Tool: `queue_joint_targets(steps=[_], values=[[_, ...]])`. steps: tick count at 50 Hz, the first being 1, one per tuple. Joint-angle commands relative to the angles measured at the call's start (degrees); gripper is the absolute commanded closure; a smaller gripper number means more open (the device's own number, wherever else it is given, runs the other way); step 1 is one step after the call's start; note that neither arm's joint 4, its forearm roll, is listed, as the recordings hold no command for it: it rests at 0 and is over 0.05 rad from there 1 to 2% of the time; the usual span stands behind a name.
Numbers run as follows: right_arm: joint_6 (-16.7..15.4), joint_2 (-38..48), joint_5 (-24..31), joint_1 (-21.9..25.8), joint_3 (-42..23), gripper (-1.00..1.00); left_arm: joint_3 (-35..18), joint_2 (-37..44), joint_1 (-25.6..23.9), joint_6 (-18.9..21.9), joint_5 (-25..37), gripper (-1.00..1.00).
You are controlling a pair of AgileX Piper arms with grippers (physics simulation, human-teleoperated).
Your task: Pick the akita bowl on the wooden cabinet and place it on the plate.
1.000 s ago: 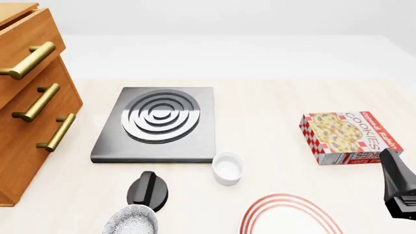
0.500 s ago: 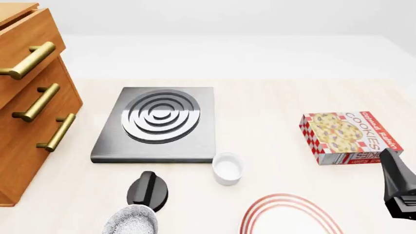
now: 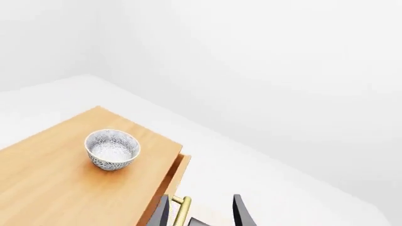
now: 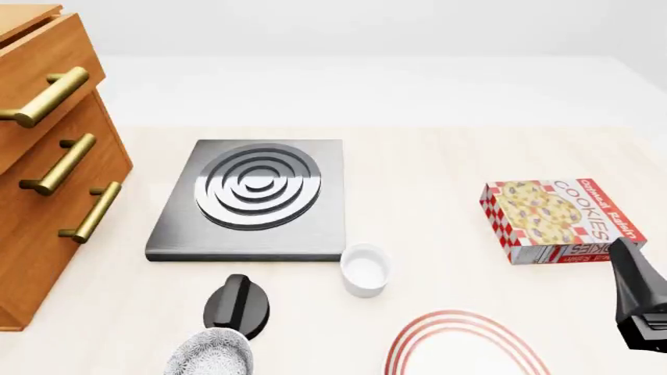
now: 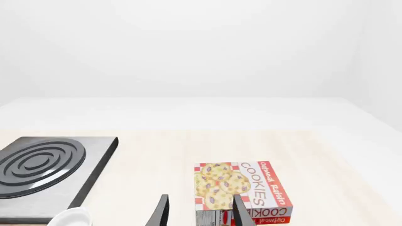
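The akita bowl (image 3: 112,149), round and grey-and-white speckled, stands upright on the top of the wooden cabinet (image 3: 50,183), near the top's front edge. My left gripper (image 3: 201,214) hangs open and empty, apart from the bowl, with a brass drawer handle showing between its fingers. The front view shows only the cabinet's drawer fronts (image 4: 52,195) at the left, and the bowl is out of that frame. The plate (image 4: 458,319), white with red rings, lies at the near edge of the table. My right gripper (image 5: 199,214) is open and empty, facing the cookie box.
A second speckled bowl (image 4: 212,353) sits at the near edge, left of the plate, beside a black arm part (image 4: 237,303). A dark stove slab (image 4: 255,195), a small white cup (image 4: 364,269) and a cookie box (image 4: 558,219) lie further out. The right arm's black body (image 4: 638,301) is at the right edge.
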Motion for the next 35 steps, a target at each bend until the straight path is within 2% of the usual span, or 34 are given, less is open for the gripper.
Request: queue_joint_targets(steps=[1,17,29,30,35], values=[[0.0,0.0,0.0,0.0,0.0,-1.0,-3.1,3.6,3.8,-3.3,0.5,-1.0],[0.0,0.0,0.0,0.0,0.0,-1.0,-5.0,6.9,7.1,-6.9,0.7,-1.0],[0.0,0.0,0.0,0.0,0.0,-1.0,-7.7,10.8,11.7,-9.3,-0.3,-1.0],[0.0,0.0,0.0,0.0,0.0,-1.0,-10.2,17.3,18.9,-13.0,-1.8,-1.0],[0.0,0.0,0.0,0.0,0.0,-1.0,-10.6,17.6,19.4,-13.2,-1.8,-1.0]])
